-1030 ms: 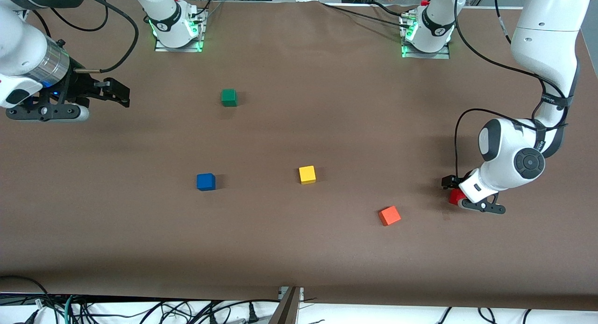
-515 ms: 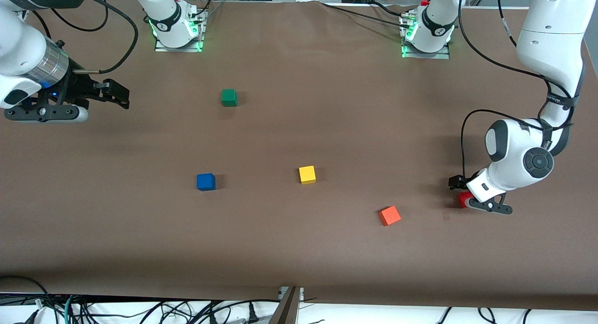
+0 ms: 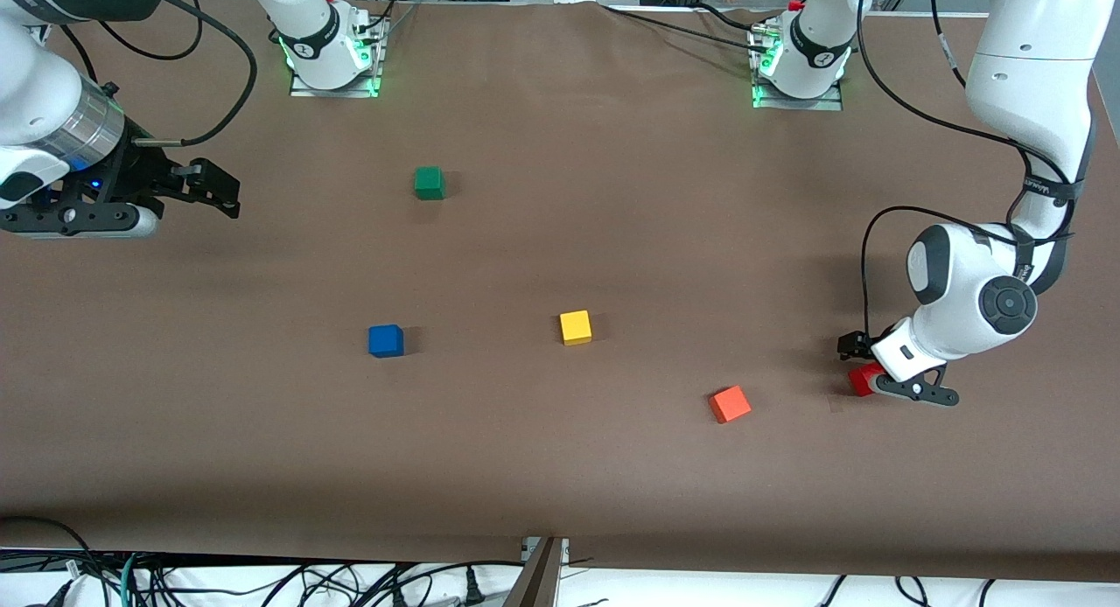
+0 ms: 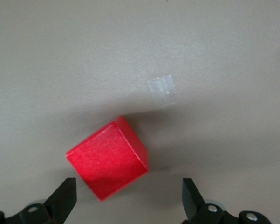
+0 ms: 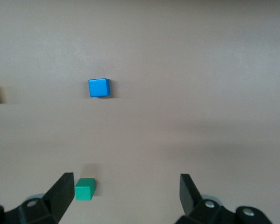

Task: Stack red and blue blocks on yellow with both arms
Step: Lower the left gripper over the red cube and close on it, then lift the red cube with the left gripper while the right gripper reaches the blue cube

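Note:
The red block (image 3: 861,380) lies on the table near the left arm's end. My left gripper (image 3: 859,364) is low over it, open. In the left wrist view the red block (image 4: 107,163) sits turned at an angle between the open fingers (image 4: 65,200), nearer to one of them and touching neither; the left gripper (image 4: 129,203) holds nothing. The yellow block (image 3: 575,327) and the blue block (image 3: 386,340) stand apart mid-table. My right gripper (image 3: 223,190) hangs open and empty over the right arm's end. The right wrist view, with the right gripper (image 5: 126,196) at its edge, shows the blue block (image 5: 99,87).
An orange cube (image 3: 729,404) lies between the yellow and red blocks, nearer the front camera. A green cube (image 3: 429,183) sits toward the robots' bases, also in the right wrist view (image 5: 85,189). A small tape patch (image 4: 162,91) is on the table by the red block.
My left gripper has shifted a little toward the left arm's end of the table and stayed low over the red block. My right gripper has drifted slightly toward the front camera.

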Robot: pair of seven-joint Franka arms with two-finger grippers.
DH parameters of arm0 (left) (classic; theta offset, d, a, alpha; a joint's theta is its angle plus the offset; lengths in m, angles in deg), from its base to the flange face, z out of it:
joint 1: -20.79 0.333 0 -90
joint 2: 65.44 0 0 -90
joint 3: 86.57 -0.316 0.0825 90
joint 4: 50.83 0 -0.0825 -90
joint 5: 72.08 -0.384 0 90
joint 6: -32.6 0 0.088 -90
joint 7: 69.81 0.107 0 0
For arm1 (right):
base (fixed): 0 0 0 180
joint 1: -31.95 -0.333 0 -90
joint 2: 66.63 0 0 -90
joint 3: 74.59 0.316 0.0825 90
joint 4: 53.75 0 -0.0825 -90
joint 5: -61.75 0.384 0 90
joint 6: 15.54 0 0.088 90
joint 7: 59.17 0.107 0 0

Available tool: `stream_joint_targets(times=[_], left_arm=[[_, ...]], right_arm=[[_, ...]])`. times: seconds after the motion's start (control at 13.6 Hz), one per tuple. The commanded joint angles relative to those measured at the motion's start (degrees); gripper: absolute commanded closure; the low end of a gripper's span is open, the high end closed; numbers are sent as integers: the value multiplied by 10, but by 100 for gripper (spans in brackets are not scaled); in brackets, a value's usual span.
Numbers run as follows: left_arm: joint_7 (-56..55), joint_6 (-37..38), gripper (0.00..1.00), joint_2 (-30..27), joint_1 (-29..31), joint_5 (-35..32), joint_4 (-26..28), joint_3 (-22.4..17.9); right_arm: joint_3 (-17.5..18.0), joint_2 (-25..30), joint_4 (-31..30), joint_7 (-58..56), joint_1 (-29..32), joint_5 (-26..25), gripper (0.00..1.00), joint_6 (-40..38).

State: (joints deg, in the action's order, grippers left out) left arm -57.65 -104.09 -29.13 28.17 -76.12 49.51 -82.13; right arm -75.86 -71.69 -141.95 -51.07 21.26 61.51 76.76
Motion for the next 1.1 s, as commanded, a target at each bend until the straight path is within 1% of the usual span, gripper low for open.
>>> stream_joint_targets(times=[0.0,0.15,0.44,0.66,0.88,0.96,1.03], left_arm=[[-27,5,0,5,6,38,-21,-1],[-58,3,0,9,8,66,-21,-3],[-139,-1,0,17,8,69,-23,-7],[-205,-1,0,28,5,62,-34,-7],[-225,-2,0,38,7,64,-43,-7],[-225,-1,3,39,7,66,-45,-7],[-226,-2,10,40,8,69,-45,-7]], right_arm=[[0,-17,8,4,1,22,0,2],[0,-34,7,-5,1,27,0,0],[1,-61,7,-4,-4,20,0,-4],[0,-63,6,-7,-4,19,0,-5],[1,-63,6,-7,-5,20,0,-5],[1,-63,7,-6,-5,19,0,-5],[1,-63,7,-7,-5,19,0,-5]])
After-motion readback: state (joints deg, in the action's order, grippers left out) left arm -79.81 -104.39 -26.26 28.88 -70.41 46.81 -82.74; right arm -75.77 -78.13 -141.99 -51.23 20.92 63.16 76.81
